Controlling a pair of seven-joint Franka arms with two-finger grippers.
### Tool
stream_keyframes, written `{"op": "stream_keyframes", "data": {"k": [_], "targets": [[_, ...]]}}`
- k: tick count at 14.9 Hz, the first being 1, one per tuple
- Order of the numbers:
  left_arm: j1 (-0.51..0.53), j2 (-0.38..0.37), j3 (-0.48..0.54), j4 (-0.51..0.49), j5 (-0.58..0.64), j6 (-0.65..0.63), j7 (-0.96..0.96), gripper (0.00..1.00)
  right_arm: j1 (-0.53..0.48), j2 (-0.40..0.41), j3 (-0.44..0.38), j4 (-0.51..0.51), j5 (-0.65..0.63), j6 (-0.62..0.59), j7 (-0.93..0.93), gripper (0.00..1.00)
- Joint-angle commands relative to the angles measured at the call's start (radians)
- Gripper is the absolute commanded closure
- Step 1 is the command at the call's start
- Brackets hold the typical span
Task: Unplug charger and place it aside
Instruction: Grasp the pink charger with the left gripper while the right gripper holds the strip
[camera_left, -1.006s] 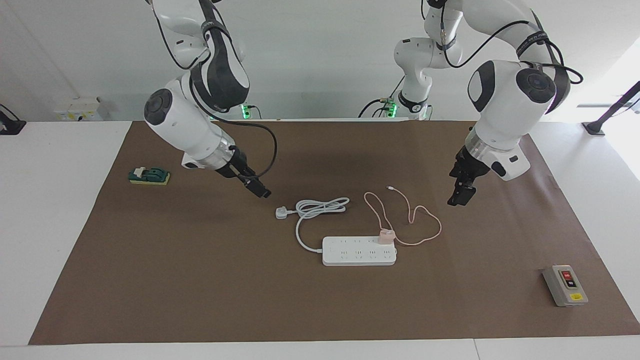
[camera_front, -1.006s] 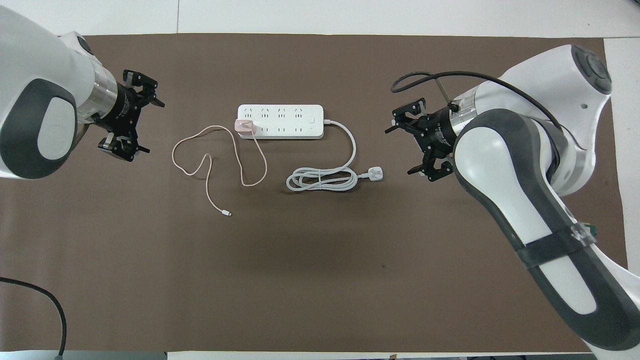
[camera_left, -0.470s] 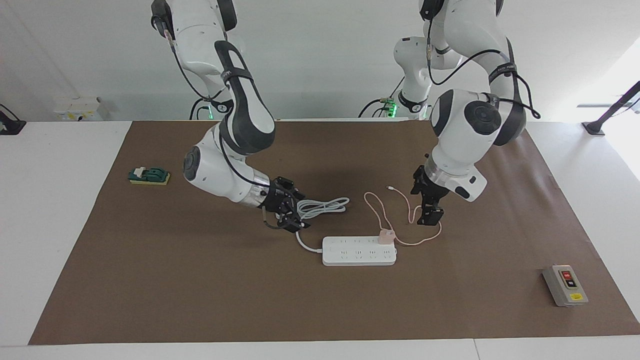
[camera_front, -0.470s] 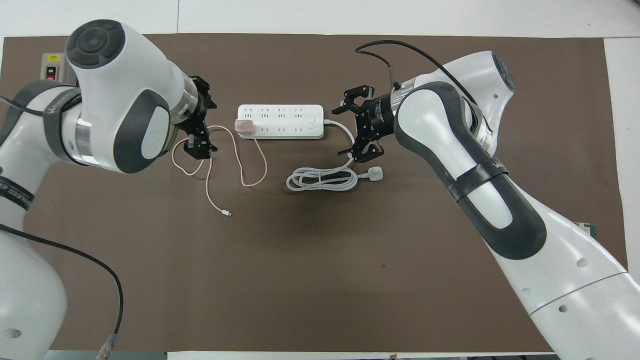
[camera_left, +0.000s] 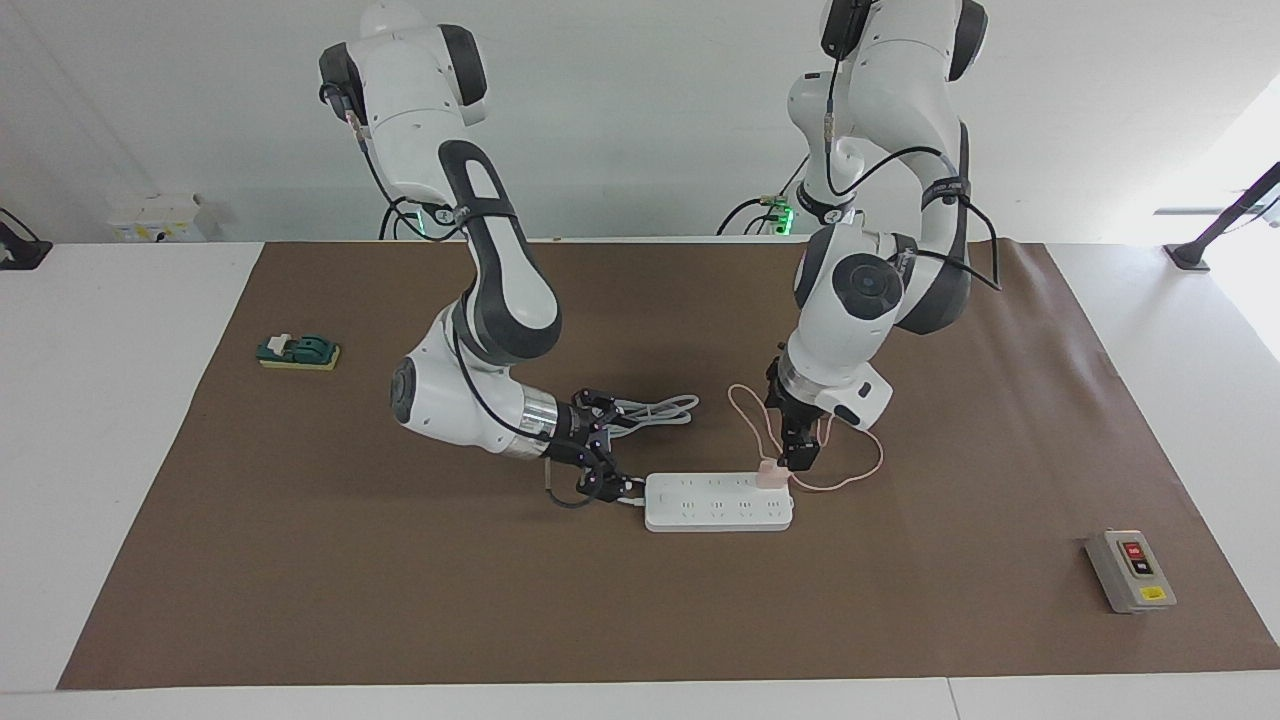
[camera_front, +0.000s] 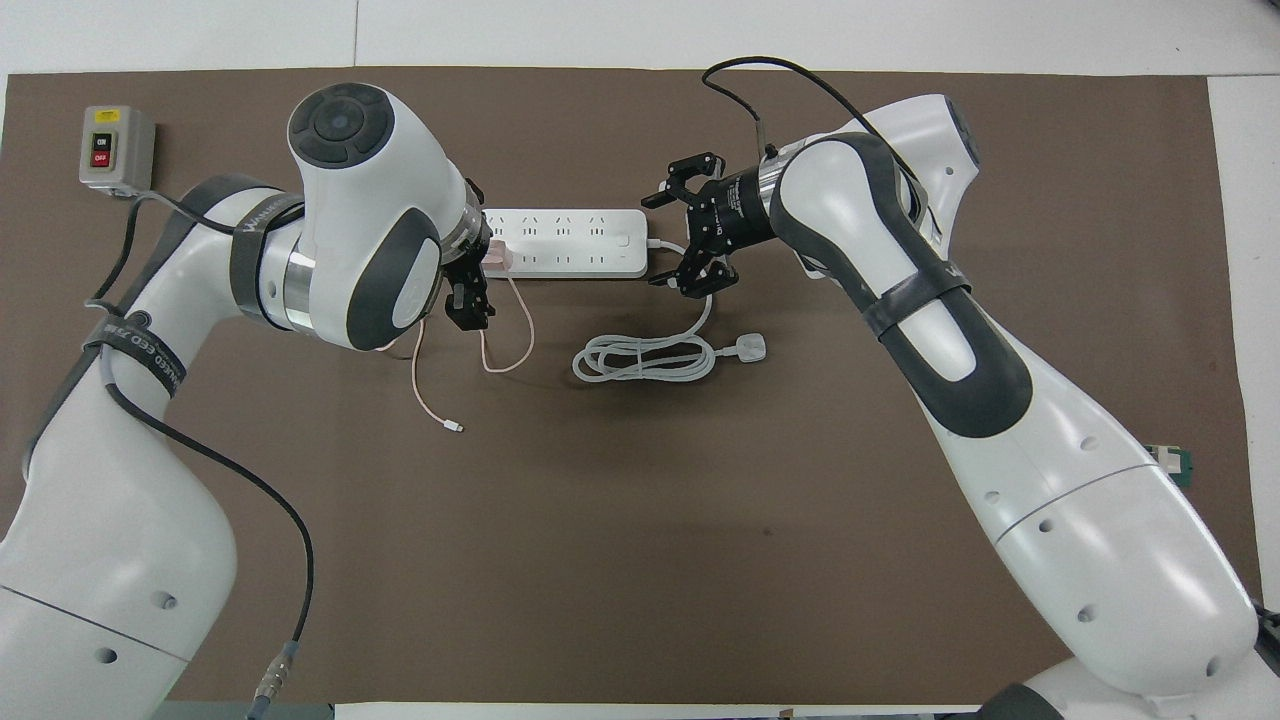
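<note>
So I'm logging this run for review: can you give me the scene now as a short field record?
charger: plugged into the strip, at its end toward the left arm
left gripper: open, at the charger
right gripper: open, at the strip's cord end
cable: pink, loose on the mat nearer the robots
white cord: coiled, nearer the robots than the strip
other items: switch box, green block

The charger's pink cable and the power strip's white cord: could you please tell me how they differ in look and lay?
The pink cable is thin and sprawls in loose open loops, while the white cord is thick and gathered into a tidy coil. The pink cable ends in a tiny connector; the white cord ends in a chunky plug. Both lie on the brown mat, nearer to the robots than the power strip.
</note>
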Motion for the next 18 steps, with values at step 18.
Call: {"op": "stream_keyframes", "data": {"k": [18], "targets": [[-0.019,0.101,0.020,0.082,0.058,0.031,-0.019,0.02,0.048,0.269,0.024,0.272,0.054,0.061,-0.021,0.00]]}}
